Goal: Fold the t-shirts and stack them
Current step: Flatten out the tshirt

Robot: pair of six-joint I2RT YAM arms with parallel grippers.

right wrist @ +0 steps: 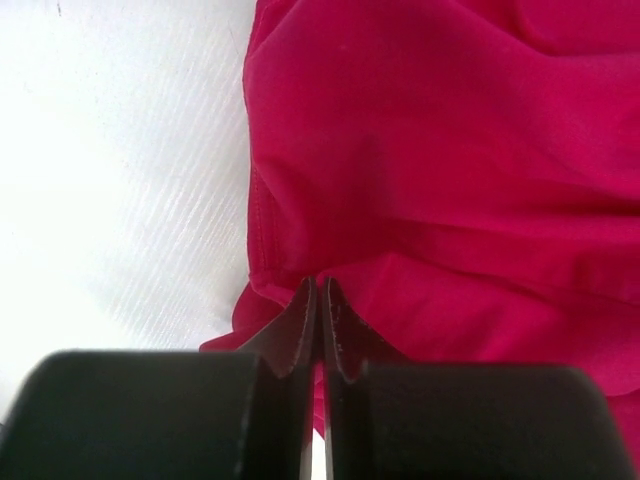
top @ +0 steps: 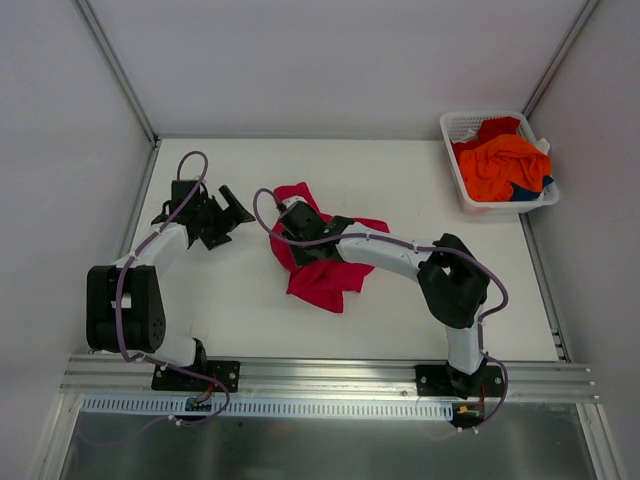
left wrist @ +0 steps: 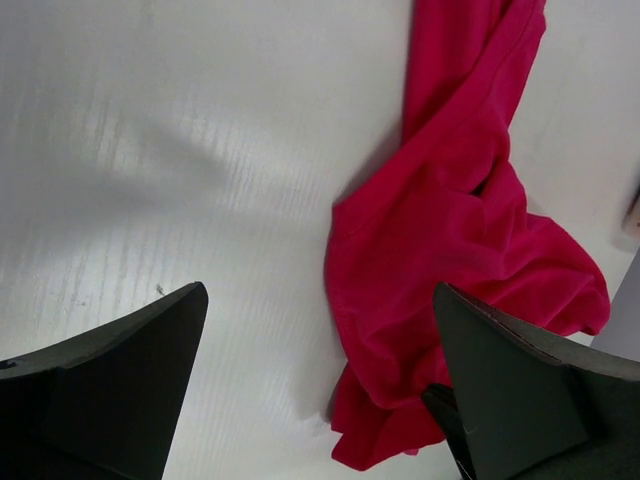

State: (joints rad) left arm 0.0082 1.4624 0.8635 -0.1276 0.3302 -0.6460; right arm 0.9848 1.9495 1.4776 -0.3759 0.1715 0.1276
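Top view: a crumpled pink shirt [top: 325,275] lies mid-table [top: 400,190]. The right arm [top: 400,255] reaches across it from the near right, and the right gripper [top: 283,222] sits at the shirt's left part, over the cloth. The left gripper [top: 232,206] hangs above bare table just left of the shirt, its fingers spread. A white basket [top: 470,200] stands at the far right corner, holding an orange shirt [top: 505,165] on top, with red cloth [top: 495,130] behind it and a bit of blue cloth [top: 528,190] at its near right side.

Left wrist view: the left gripper [left wrist: 320,385] has its two dark fingers [left wrist: 130,380] wide apart with table and part of the pink shirt between them. The pink shirt [left wrist: 450,240] runs down the right half, twisted, its lower end passing by the right finger.

Right wrist view: the right gripper [right wrist: 318,325] has its fingertips pressed together, pinching a fold at the pink shirt [right wrist: 450,170] edge. White table [right wrist: 120,180] shows at left.
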